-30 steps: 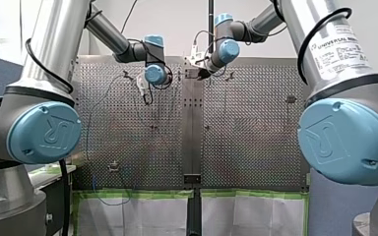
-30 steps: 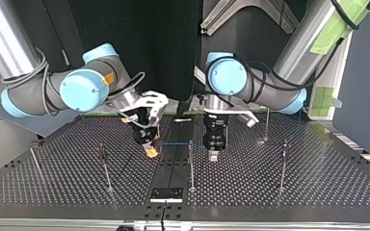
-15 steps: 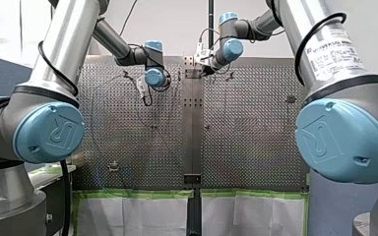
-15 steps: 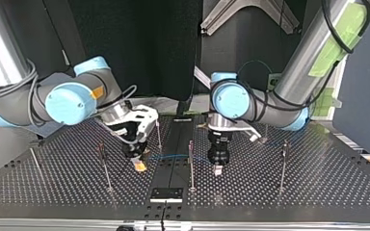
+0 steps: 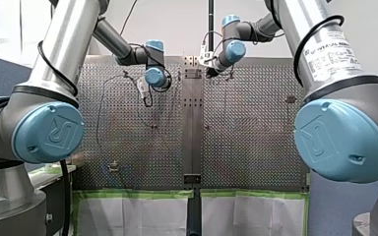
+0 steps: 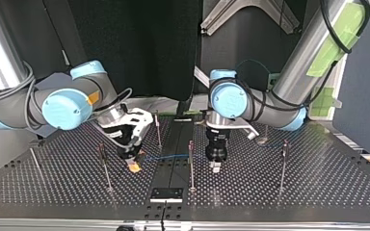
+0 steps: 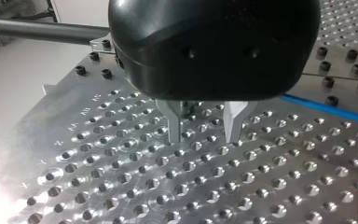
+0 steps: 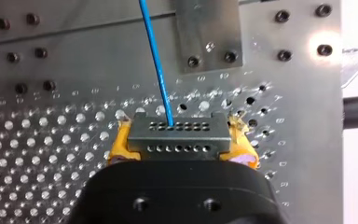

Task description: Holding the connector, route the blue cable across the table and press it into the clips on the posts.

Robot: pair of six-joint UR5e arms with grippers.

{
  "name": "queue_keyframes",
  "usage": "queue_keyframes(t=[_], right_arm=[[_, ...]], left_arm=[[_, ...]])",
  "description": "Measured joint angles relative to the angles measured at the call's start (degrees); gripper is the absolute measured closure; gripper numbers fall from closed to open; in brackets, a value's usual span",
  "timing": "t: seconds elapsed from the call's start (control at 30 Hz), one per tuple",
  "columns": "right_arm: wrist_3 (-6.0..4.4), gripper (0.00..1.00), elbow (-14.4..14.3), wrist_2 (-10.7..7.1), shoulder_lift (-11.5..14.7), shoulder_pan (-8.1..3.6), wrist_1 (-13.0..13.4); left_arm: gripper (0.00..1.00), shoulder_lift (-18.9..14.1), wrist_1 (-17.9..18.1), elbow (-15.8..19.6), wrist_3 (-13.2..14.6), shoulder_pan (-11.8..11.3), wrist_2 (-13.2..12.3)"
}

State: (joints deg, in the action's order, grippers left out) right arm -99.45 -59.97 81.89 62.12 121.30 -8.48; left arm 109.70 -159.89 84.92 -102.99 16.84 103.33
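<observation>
While my right tool point(image 8: 179, 145) pinches the grey connector point(image 8: 178, 133) between its yellow pads point(image 8: 121, 141), the blue cable point(image 8: 156, 65) runs straight out of it over the table point(image 8: 51, 154). In the top view the cable stretches low from the connector past the middle post point(image 6: 191, 161) toward my left tool point(image 7: 205, 125). That tool's metal fingers point(image 7: 175, 123) stand spread and empty just above the table, the cable passing beside them. Whether the cable sits in the middle post's clip I cannot tell. The post at the top view's left point(image 6: 104, 166) shows no cable, so I judge the routing unfinished, with clips left to fill.
</observation>
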Motion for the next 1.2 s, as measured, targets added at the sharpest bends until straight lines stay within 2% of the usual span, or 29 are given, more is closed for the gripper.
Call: queue_keyframes(t=[0.03,0.07,0.1,0.13,0.43,0.63,0.87,1.2], right_arm=[[0.08,1.0,0.0,0.06,-0.06,-0.05,-0.15],[0.12,1.0,0.0,0.1,-0.09,-0.08,-0.25],[0.19,1.0,0.0,0.13,-0.12,-0.1,-0.38],[0.32,1.0,0.0,0.21,-0.15,-0.11,-0.55],[1.09,1.0,-0.01,1.71,-0.23,-0.27,-1.55],[1.45,1.0,0.0,2.73,-0.25,-0.38,-2.27],[2.01,1.0,-0.01,3.75,-0.25,-0.39,-2.76],[2.13,1.0,0.03,3.98,-0.24,-0.58,-2.92]], left_arm=[[0.19,0.0,-0.24,0.0,-0.1,0.06,0.0],[0.09,-0.01,-0.56,0.0,-0.22,0.15,0.04],[0.09,-0.02,-0.84,0.0,-0.29,0.2,0.08],[0.0,-0.03,-1.13,0.0,-0.32,0.26,0.15],[0.0,-0.06,-4.59,0.0,-0.4,0.87,1.33],[0.0,-1.13,-7.58,0.44,0.56,1.72,3.56],[0.0,-2.51,-11.01,2.12,-0.1,3.03,5.14],[0.0,-6.19,-10.25,6.76,-0.86,5.31,5.26]])
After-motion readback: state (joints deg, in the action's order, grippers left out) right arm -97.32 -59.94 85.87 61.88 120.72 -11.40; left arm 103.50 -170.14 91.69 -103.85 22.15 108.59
